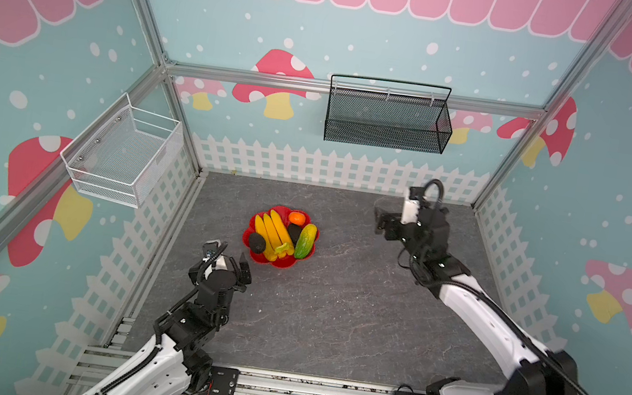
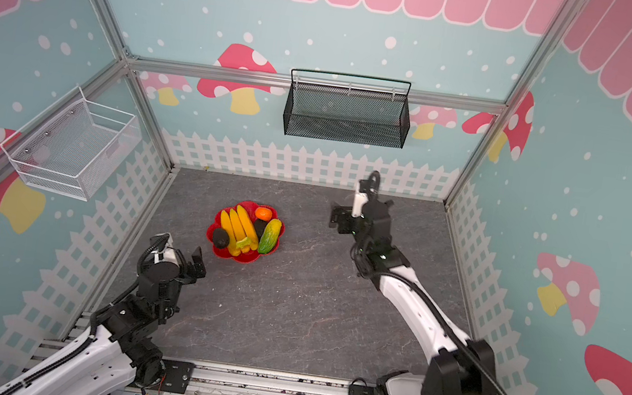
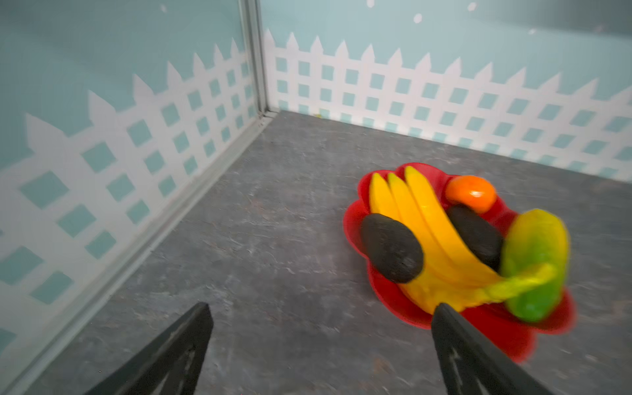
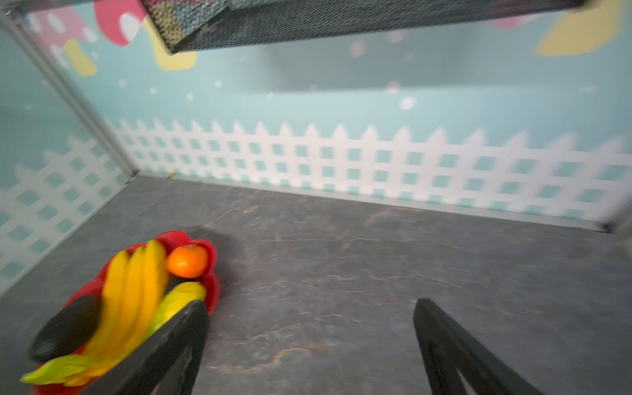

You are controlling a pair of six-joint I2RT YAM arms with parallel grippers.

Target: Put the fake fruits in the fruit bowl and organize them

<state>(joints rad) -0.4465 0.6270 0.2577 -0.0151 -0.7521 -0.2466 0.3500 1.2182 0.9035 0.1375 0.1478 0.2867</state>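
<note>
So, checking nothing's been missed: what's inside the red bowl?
The red bowl holds a banana bunch, an orange, two dark avocados and a green-yellow fruit. Its centre is covered by them.

Second avocado (image 1: 293,233) half hidden by bananas (image 1: 271,231); green fruit (image 3: 533,260) blurred (wrist view).

Fruit bowl (image 1: 275,263) red; banana bunch (image 1: 273,228) yellow; small orange (image 1: 297,217) orange; avocados (image 1: 257,243) near-black; oblong fruit (image 1: 306,241) green-yellow; tabletop (image 1: 333,301) grey, veined.

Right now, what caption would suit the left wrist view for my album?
Open left tool facing the red fruit bowl of bananas, orange, avocados and green fruit.
</note>
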